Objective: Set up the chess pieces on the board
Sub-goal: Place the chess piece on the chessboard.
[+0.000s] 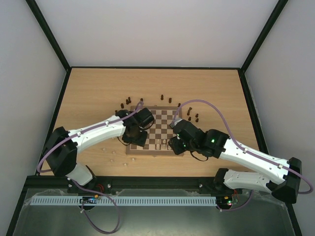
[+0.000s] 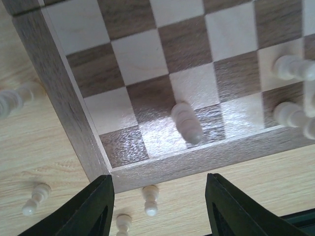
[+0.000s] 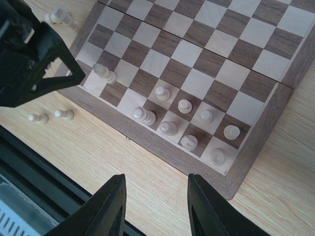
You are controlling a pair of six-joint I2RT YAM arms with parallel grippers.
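The board [image 1: 156,126] lies mid-table with both arms over its near edge. My left gripper [image 2: 160,206] is open and holds nothing. It hangs above the board's near-left corner border [image 2: 197,160]. A cream piece [image 2: 187,122] stands on a square just ahead of it, apart from the fingers. My right gripper [image 3: 155,206] is open and holds nothing. It sits over bare tabletop in front of the board's near-right corner [image 3: 246,172]. Several cream pieces [image 3: 185,105] stand in the two nearest rows there, and one more [image 3: 104,73] stands farther left.
Loose cream pieces lie on the tabletop left of the board [image 2: 150,199] [image 2: 34,199] [image 3: 49,117]. Dark pieces stand scattered beyond the far edge [image 1: 129,101] [image 1: 167,100] [image 1: 192,115]. The left gripper's black body [image 3: 29,59] looms close to the board's left corner.
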